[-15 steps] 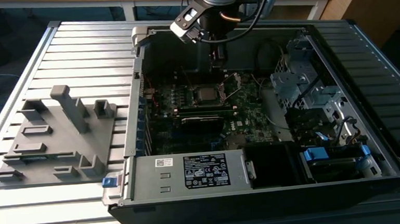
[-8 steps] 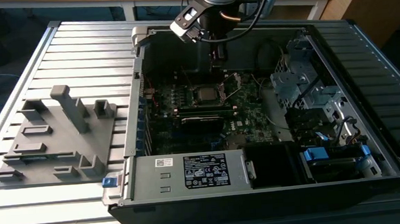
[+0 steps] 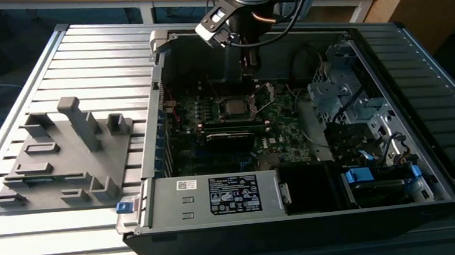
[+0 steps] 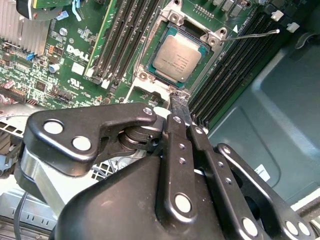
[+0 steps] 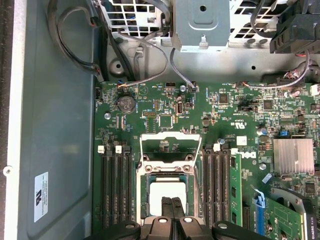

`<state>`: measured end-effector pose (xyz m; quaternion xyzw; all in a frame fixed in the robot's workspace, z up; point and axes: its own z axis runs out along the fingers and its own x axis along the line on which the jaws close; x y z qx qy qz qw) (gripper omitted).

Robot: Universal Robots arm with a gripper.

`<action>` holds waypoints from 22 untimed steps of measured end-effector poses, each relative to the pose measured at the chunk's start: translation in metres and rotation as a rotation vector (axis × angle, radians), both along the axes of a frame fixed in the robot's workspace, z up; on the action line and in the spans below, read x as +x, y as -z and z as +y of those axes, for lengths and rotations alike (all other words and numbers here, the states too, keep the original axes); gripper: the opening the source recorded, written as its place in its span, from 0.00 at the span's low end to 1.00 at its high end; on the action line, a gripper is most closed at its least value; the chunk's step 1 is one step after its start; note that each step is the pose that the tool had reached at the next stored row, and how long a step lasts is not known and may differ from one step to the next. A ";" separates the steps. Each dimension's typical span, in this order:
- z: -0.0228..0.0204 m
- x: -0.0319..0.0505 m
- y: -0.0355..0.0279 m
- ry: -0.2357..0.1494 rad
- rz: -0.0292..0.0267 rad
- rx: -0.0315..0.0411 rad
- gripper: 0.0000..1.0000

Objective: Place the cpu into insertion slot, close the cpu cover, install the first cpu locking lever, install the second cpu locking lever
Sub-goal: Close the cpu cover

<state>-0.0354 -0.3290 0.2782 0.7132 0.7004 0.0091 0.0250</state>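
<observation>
The small square silver-grey cpu (image 4: 177,57) lies flat inside the dark square insertion slot (image 4: 207,39), mid-frame in the exterior view, so step one looks done. The thin silvery cpu cover frame (image 5: 170,136) sits flipped open beyond the socket, and a thin wire locking lever (image 4: 255,34) juts free. By my judgement, the cover and both levers are left to do. The black gripper (image 4: 177,100) hangs straight down from upper centre, fingers pinched together on nothing, tips just beside the socket's edge.
</observation>
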 end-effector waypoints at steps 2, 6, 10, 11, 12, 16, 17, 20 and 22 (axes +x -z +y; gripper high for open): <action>0.0000 0.0000 0.0000 0.000 0.0000 0.0000 0.10; 0.0000 0.0010 -0.0001 0.000 0.0001 -0.0001 0.10; 0.0001 0.0021 0.0000 0.000 0.0000 0.0001 0.10; 0.0001 0.0024 0.0000 0.000 0.0000 0.0000 0.10; 0.0001 0.0028 0.0001 0.000 0.0000 0.0000 0.10; 0.0002 0.0043 0.0001 0.000 0.0000 0.0000 0.10; 0.0002 0.0047 0.0001 0.000 0.0001 0.0000 0.10; 0.0002 0.0048 0.0001 0.000 0.0000 0.0001 0.10; 0.0002 0.0049 0.0001 0.000 0.0001 0.0000 0.10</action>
